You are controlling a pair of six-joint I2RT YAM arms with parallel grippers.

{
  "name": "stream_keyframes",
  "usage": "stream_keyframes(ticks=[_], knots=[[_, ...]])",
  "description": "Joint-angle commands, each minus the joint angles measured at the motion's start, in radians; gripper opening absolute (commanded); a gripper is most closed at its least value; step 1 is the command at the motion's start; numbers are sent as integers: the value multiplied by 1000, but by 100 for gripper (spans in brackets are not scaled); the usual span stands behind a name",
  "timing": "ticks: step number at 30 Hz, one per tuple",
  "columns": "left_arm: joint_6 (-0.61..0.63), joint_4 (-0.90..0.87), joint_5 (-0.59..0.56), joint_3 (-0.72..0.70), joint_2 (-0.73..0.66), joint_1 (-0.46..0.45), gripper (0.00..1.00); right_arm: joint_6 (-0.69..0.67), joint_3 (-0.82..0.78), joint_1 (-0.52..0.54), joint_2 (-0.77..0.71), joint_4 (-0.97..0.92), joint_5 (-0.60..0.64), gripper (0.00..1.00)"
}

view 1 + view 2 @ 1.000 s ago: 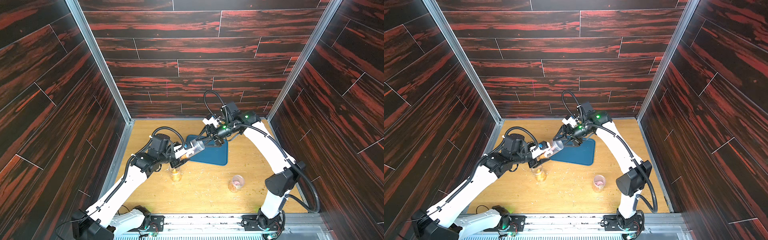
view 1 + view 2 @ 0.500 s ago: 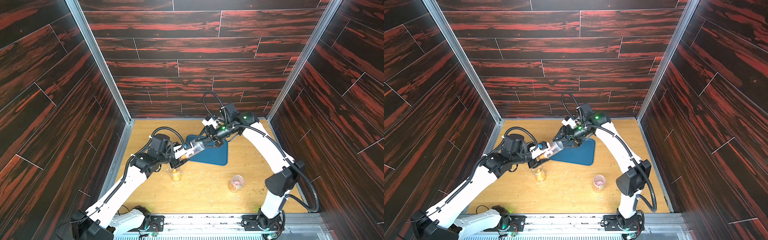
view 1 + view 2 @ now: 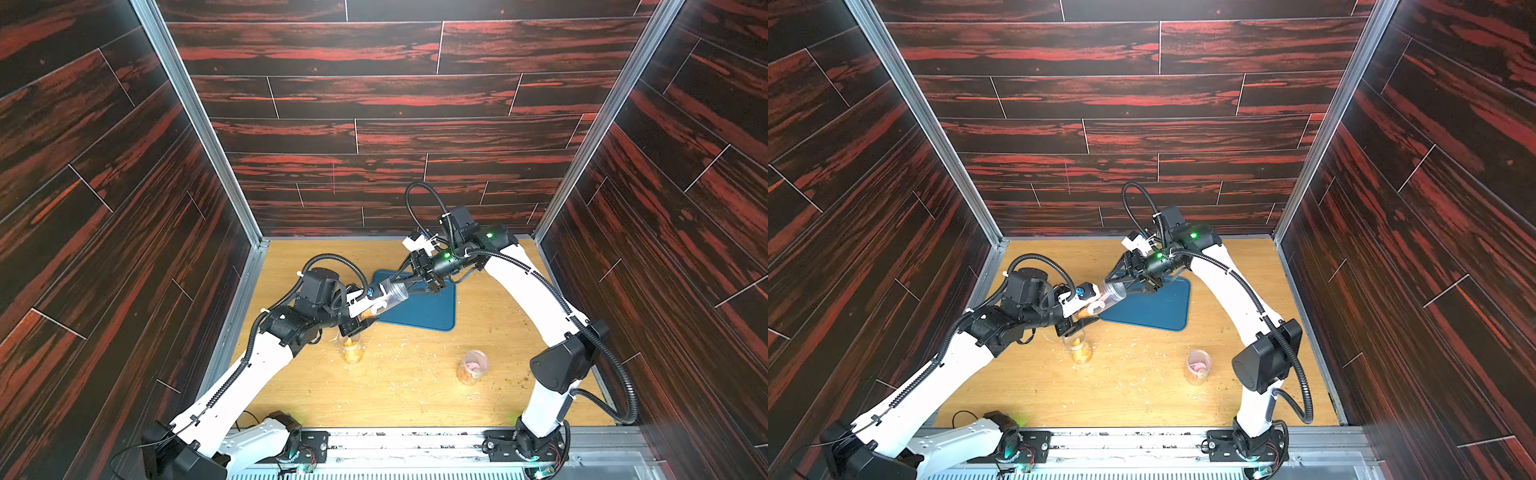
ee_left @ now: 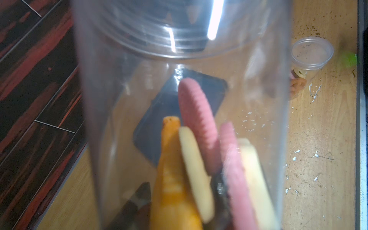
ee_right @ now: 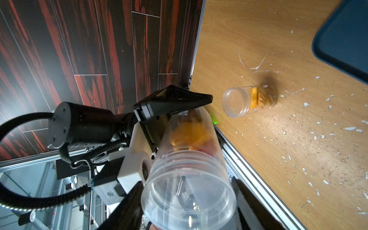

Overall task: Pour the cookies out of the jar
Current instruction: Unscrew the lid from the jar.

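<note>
Clear plastic jar (image 3: 384,296), lifted off the table (image 3: 395,399) by my left pincer (image 3: 362,311), which is clamped across its base end. The jar lies roughly on its side above the edge of the blue mat (image 3: 430,309) that faces my left arm, with its mouth end pointing in over the mat. Cookies (image 4: 199,129), pink, yellow and orange, stand on edge at the base end; none lie on the mat. My right pincer (image 3: 407,287) meets the mouth end with one jaw on either side of the threaded rim. Whether the jaws press on it I cannot tell, nor whether a clear lid covers the mouth. Hazards, as I judge them: a hard squeeze from my right pincer may buckle the thin wall or lever the jar out of my left grip. Two grips pulling off-axis may twist it loose. A tip begun this near the mat's edge may send biscuits onto bare table among the pale crumbs (image 3: 415,357). A steep tip may drop the brittle biscuits together and break them. A second jar (image 3: 352,351) stands just off the mat's nearest corner, under my left wrist, where a lowered elbow could knock it over. A third jar (image 3: 471,365) stands well apart from the mat.
</note>
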Motion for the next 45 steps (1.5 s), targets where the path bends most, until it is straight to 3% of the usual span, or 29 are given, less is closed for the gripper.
stream_keyframes(ticks=[1,14,21,31,45], knots=[[0,16,30,15,-26,-4,15,-78,-38,8,-22,36,-40,67],[-7,15,47,18,-24,-4,12,-232,-93,7,-83,146,68,68],[-6,13,46,21,-28,-4,12,-331,-249,7,-192,331,45,71],[-11,18,70,26,-30,-6,12,-517,-231,9,-175,269,102,71],[-22,23,83,21,-51,-8,10,-534,-199,23,-164,271,110,71]])
